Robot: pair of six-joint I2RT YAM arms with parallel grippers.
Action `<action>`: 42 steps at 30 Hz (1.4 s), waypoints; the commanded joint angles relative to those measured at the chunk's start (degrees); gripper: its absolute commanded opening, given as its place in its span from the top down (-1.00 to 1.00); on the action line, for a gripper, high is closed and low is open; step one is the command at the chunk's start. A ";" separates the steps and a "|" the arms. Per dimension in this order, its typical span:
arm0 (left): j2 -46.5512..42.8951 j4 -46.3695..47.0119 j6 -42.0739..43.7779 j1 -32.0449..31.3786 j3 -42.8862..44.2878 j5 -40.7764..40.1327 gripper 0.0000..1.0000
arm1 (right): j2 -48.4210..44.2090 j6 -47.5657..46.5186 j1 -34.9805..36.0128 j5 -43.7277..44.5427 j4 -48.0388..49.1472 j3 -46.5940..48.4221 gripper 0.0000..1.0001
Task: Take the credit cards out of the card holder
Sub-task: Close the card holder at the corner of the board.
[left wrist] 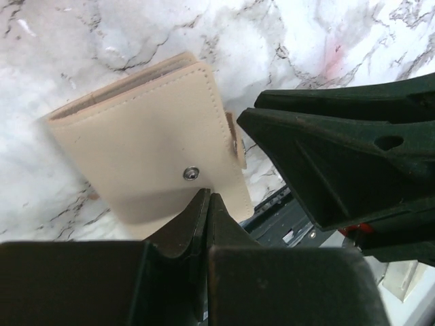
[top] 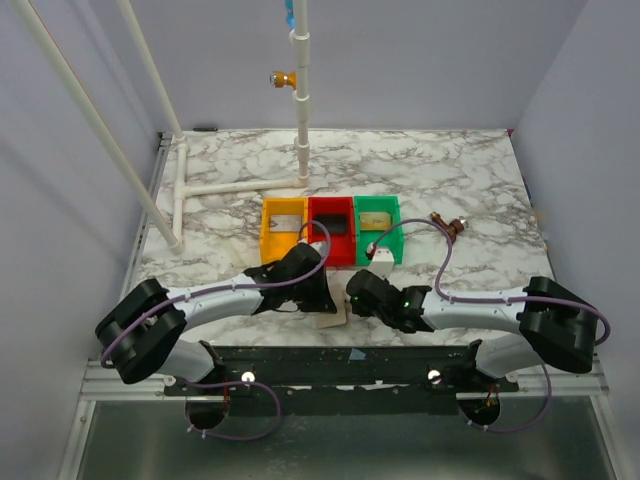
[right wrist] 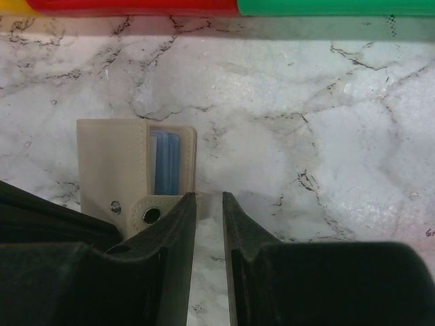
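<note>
Near the front edge of the bench [top: 450, 170], between the two arms, the card holder [left wrist: 146, 146] lies on the marble with its tan outer face up and its snap dot [left wrist: 192, 174] showing. The left claw [left wrist: 206, 204] has its fingers pressed together, with the tips at the holder's near edge just below the snap dot; I cannot tell whether they pinch any of the leather. The right claw [right wrist: 209, 204] sits just beside the holder on its tab side. Its fingers are narrowly parted, with only bare marble in the gap, and one finger overlaps the snap tab [right wrist: 151, 216]. From the right wrist view, a strip of grey-blue shows at the holder's open edge; whether that is lining or a card edge cannot be told. Farther back, three trays stand side by side, touching. The yellow tray [top: 267, 235] holds the grey card [top: 285, 222], the red tray [top: 330, 203] holds the black card [top: 339, 225], and the green tray [top: 395, 245] holds the tan-striped card [top: 374, 220]. All three trays stand apart from the holder.
</note>
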 commanded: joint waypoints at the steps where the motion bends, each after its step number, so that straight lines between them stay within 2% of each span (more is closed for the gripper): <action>1: -3.71 -5.62 1.61 -0.45 0.27 -3.99 1.00 | 0.39 -0.92 -0.28 -0.50 1.38 0.56 0.48; 17: 3.47 -3.37 1.52 -0.54 1.30 -4.21 1.00 | 0.05 -2.52 -0.55 -1.37 2.33 1.37 0.48; 35: 3.76 -2.41 1.11 -0.51 0.71 -3.89 1.00 | 4.02 -3.91 -0.50 -6.91 4.19 4.20 0.51; 42: 3.59 -2.14 1.08 -0.53 0.36 -3.69 1.00 | -0.70 -0.25 -0.55 -1.85 -1.16 3.45 0.52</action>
